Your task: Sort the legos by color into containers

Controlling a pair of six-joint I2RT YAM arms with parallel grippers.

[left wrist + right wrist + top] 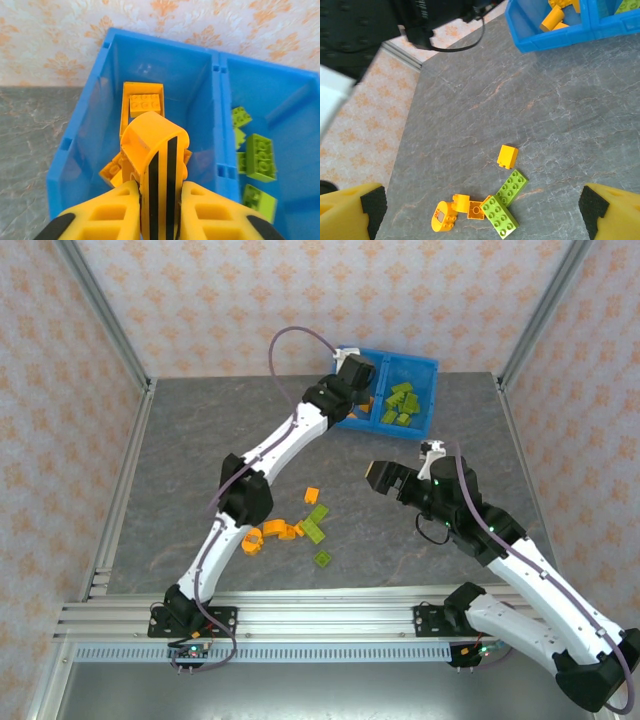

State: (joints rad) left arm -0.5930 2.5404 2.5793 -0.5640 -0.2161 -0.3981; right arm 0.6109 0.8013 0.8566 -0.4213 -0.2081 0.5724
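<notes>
Orange and green legos (318,515) lie loose nearby, one held over the bin (107,90).
Nearest, the right gripper (378,476) gapes wide above them; beyond, the left gripper (160,200) clamps an orange piece (155,150) over the orange-filled compartment (175,80), where a skewed release could bounce it across the divider (219,100).

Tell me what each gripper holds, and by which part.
Left gripper pinches an orange striped piece by one end. Right gripper is open and empty.

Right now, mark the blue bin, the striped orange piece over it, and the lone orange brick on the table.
blue bin (216,100), left wrist view, central divider top.
striped orange piece (152,131), left wrist view, curved top face.
lone orange brick (507,156), right wrist view, side face.
</notes>
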